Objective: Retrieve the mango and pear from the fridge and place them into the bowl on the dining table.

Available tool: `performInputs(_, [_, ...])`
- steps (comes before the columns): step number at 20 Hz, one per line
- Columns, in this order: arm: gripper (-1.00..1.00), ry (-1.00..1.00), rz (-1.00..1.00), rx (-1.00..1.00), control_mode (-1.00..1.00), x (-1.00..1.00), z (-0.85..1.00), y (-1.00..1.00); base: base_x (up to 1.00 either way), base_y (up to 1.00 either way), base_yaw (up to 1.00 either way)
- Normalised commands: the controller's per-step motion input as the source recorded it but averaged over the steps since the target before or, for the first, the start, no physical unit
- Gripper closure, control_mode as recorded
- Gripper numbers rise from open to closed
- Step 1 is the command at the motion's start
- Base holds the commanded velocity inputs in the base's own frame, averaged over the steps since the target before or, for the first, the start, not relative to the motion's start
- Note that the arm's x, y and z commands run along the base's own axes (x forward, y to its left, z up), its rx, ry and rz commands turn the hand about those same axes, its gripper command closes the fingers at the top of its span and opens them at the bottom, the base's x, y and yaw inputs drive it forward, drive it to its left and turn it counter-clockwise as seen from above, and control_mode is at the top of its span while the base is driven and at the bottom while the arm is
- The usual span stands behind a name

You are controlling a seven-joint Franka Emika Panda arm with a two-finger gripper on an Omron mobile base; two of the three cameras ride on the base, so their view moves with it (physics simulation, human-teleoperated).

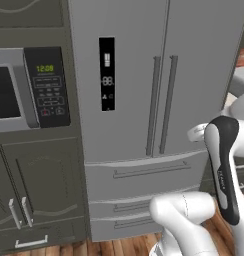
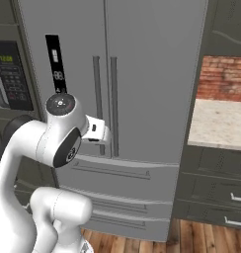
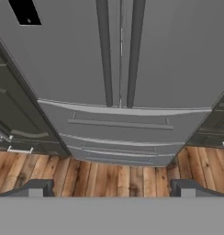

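The fridge (image 1: 129, 90) stands straight ahead, tall and grey, with both upper doors shut and its three lower drawers (image 3: 118, 126) pushed in. Two long bar handles (image 2: 103, 99) run down the middle, and a black display panel (image 1: 107, 73) sits on the left door. My gripper (image 3: 111, 189) hovers in front of the fridge, apart from it, aimed at the door seam and the drawers below. Its fingertips (image 3: 36, 188) stand wide apart, open and with nothing between them. The mango and pear are hidden behind the shut doors. The bowl and the dining table are out of view.
A dark microwave (image 1: 24, 87) is built into the cabinets (image 1: 39, 190) left of the fridge. To the right are a pale stone counter (image 2: 219, 121), a brick wall (image 2: 223, 79) and dark drawers (image 2: 216, 188). Wooden floor (image 3: 109, 176) lies before the fridge.
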Motion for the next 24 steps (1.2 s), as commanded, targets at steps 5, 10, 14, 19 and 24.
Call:
performInputs(5, [-1.0,0.0,0.0,0.0,-1.0,0.0,-0.03,0.01,-0.02,0.0,0.0])
performInputs(10, [-1.0,-0.05,0.0,0.0,-1.0,0.05,0.0,0.2,0.0,0.0,0.0])
performInputs(14, [-1.0,-0.21,0.0,-0.03,-1.0,0.12,0.0,0.4,0.0,0.0,0.0])
performInputs(19, [-1.0,-0.19,0.0,-0.01,-1.0,0.28,0.0,0.32,0.0,0.0,0.0])
performInputs(24, [-1.0,-0.04,0.0,0.0,-1.0,0.5,0.0,0.14,0.0,0.0,0.0])
